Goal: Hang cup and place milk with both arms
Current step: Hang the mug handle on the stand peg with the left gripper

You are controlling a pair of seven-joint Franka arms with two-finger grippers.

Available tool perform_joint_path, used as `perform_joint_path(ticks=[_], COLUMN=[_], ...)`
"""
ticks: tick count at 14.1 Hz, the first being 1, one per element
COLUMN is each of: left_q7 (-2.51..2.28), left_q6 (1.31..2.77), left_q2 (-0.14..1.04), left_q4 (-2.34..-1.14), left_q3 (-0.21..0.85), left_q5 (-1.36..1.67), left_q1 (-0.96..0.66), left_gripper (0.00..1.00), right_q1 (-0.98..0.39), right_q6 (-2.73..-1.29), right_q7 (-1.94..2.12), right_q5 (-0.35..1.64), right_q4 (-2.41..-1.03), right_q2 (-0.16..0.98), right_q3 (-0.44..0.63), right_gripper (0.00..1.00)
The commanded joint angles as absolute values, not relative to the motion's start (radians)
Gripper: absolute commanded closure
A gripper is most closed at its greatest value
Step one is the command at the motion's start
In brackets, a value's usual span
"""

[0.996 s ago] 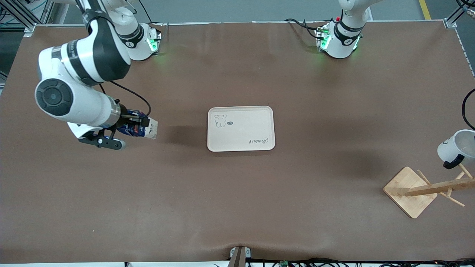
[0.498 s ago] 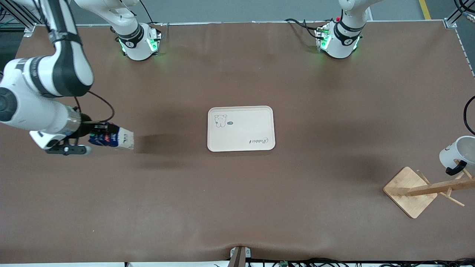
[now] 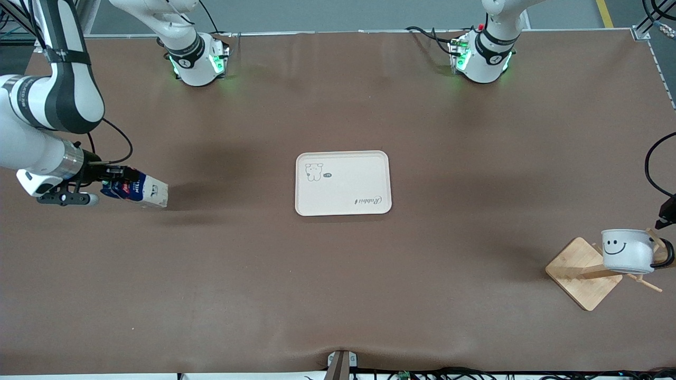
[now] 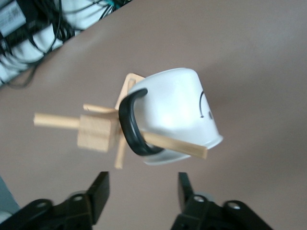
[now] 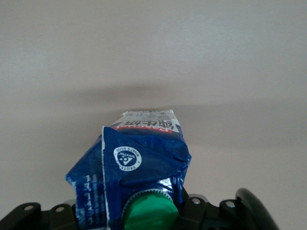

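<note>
The white cup [image 3: 627,251] with a black smiley hangs by its black handle on a peg of the wooden rack [image 3: 583,272] at the left arm's end of the table. In the left wrist view the cup [image 4: 177,110] sits on the peg, and my left gripper [image 4: 143,186] is open and empty, apart from it. In the front view only a bit of the left gripper [image 3: 665,215] shows, above the rack. My right gripper [image 3: 108,186] is shut on the dark-blue milk carton [image 3: 138,191], held upright high over the table at the right arm's end. The right wrist view shows its green cap [image 5: 148,213].
A beige tray [image 3: 348,182] with a small animal drawing lies in the middle of the brown table. The rack's square base stands close to the table's edge at the left arm's end. Cables lie past that edge.
The cup went down onto the rack peg and my left gripper let go and drew back. My right gripper moved the milk away from the tray, toward the right arm's end.
</note>
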State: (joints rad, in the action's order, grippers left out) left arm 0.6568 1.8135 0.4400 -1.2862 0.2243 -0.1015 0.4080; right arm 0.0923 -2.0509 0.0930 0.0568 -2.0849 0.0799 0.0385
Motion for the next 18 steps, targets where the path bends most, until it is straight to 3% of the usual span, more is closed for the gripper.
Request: perform_joint_path(ticks=[1,7,13,14,16,18], left_q7=[0.531,0.385,0.312,0.261,0.151,0.037], left_q6=[1.715,1.562,1.522,1.516,1.471,1.456], left_q2=[0.388,0.348,0.304,0.299,0.273,0.262], left_q4=[-1.293,-1.293,-1.293,-1.293,-1.296,-1.299], left_q3=[0.247,0.287,0.291,0.291,0.291,0.304], left_q5=[-0.087,-0.089,-0.097,-0.089,-0.086,-0.086], left_q1=[0.391,0.393,0.393,0.394,0.394,0.393], left_gripper=[0.0,0.0,0.0,0.0,0.0,0.0], right_q1=[0.153,0.21,0.207,0.207,0.207,0.209], right_q6=[-2.198,-2.322,-2.428,-2.437,-2.444,-2.442], right_q7=[0.094,0.094,0.095,0.095,0.098,0.141], right_q5=[0.044,0.044,0.046,0.046,0.046,0.046], right_q4=[-2.193,-2.288,-2.424,-2.425,-2.425,-2.431], right_q2=[0.029,0.025,-0.026,-0.025,-0.02,-0.017], right_q3=[0.021,0.02,0.018,0.02,0.018,0.018], right_gripper=[1.0,1.0,0.96,0.86,0.33,0.18])
